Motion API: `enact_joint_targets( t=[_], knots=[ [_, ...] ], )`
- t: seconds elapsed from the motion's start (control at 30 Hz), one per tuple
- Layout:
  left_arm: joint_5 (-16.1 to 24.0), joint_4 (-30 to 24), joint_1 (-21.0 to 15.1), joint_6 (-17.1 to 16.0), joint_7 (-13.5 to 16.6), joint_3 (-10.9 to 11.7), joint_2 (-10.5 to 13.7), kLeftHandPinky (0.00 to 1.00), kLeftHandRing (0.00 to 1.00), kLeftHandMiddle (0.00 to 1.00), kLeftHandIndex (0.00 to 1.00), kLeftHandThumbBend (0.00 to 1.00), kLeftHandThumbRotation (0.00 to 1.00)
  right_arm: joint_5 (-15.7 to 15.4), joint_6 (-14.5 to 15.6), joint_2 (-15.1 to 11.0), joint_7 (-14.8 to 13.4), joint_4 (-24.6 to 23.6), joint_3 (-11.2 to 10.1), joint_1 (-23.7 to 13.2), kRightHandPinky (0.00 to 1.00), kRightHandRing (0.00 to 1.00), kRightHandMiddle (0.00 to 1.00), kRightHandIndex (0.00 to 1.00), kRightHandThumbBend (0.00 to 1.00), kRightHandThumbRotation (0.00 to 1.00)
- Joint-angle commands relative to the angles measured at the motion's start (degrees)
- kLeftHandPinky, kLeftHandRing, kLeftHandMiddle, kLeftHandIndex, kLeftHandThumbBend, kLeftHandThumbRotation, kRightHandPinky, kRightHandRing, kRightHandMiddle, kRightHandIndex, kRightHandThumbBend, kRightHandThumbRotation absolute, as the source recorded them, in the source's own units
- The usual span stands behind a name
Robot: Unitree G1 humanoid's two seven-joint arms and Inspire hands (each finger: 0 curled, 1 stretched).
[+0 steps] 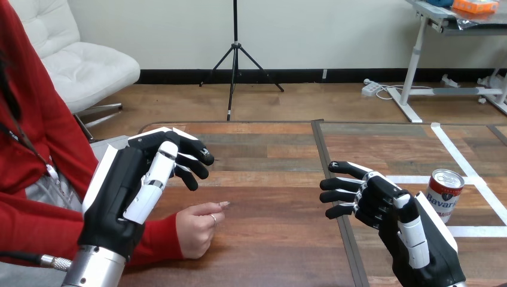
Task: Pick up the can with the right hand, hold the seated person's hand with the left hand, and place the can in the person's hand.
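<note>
The step in hand looks like the pick-up: the can stands upright at the right of the frame, on the bench inside a square marked with white tape. The right robot hand sits just beside it at the lower right, its back towards the can, fingers loosely bent and pointing towards frame centre, holding nothing. To do this well, that robot hand probably needs to turn so the palm faces the can's side. It should spread wider and then close around the middle of the can's body, not the rim, so the can stays upright and does not tip or skid off. The left robot hand is raised at the left of the frame, fingers relaxed and slightly curled, empty. It is above and apart from the person's hand, which rests loosely closed on the bench at lower left of centre. That hand would have to open before it could take anything, so the left robot hand should come in gently from below or beside it. Counted: one can, one person's hand, two robot hands.
</note>
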Motion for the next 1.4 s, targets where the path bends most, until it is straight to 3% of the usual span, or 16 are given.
enact_joint_targets(
  t=[0.0,0.83,1.03,1.37],
  knots=[
    [-0.66,0.24,-3.36,-1.71,-0.25,0.49,0.53,0.34,0.46,0.52,0.44,0.00,0.81,0.26,-0.12,0.23,-0.12,-1.90,-0.45,-2.76,0.61,0.71,0.73,0.79,0.90,1.00],
    [-0.62,0.06,-3.34,-1.36,-0.51,0.59,0.66,0.34,0.47,0.52,0.43,0.00,0.80,0.75,0.82,1.34,-0.60,0.29,-0.46,-4.36,0.61,0.70,0.74,0.78,0.89,1.00],
    [-0.48,0.03,-3.34,-0.93,-0.56,0.60,0.74,0.34,0.47,0.52,0.43,0.00,0.80,0.67,1.44,1.45,-1.69,2.73,-1.44,-7.07,0.62,0.71,0.73,0.77,0.88,1.00],
    [0.10,0.06,-3.46,-1.07,-0.66,0.53,0.94,0.34,0.47,0.51,0.44,0.00,0.80,1.98,2.13,-0.03,-2.87,10.49,-4.79,-14.91,0.66,0.74,0.76,0.80,0.85,1.00]
  ],
)
